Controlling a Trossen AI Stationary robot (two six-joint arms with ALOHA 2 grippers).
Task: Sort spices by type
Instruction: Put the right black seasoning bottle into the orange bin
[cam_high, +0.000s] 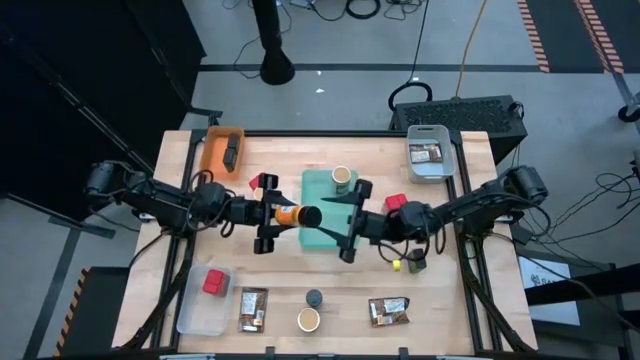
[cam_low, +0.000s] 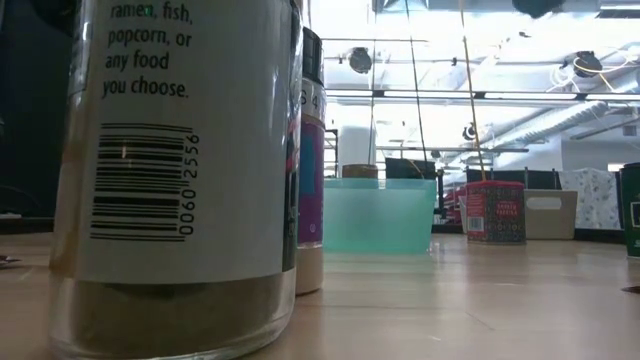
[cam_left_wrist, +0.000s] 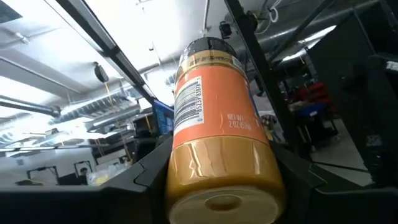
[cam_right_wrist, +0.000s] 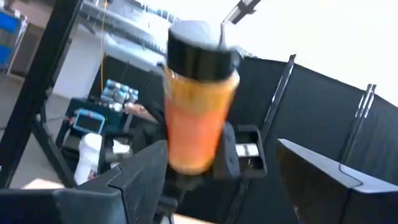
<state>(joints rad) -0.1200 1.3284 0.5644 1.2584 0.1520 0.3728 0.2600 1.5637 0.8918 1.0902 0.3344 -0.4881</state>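
An orange spice jar (cam_high: 291, 215) with a black cap (cam_high: 310, 216) lies level in the air over the left rim of the teal tray (cam_high: 325, 230). My left gripper (cam_high: 272, 215) is shut on it. My right gripper (cam_high: 345, 218) is open just right of the cap and faces it without touching. The right wrist view shows the jar (cam_right_wrist: 199, 106) cap-first between my right fingers (cam_right_wrist: 140, 165). A tan jar (cam_high: 341, 178) stands in the teal tray. Red boxes (cam_high: 262, 182) (cam_high: 395, 202) rest on the table. My left gripper pinches the orange jar's lower body (cam_left_wrist: 217, 155), near its base, between its two fingers (cam_left_wrist: 146, 180). The fingers come level from the table's left and lie along the jar. The jar is lifted clear and lies level, its cap (cam_left_wrist: 208, 46) pointing toward the table's right.
Along the near edge are a clear bin (cam_high: 195, 310) holding a red box (cam_high: 213, 282), two dark packets (cam_high: 253, 308) (cam_high: 388, 312), a small black jar (cam_high: 314, 298) and a tan jar (cam_high: 308, 320). An orange bin (cam_high: 215, 150) and a pale bin (cam_high: 430, 160) sit at the far corners.
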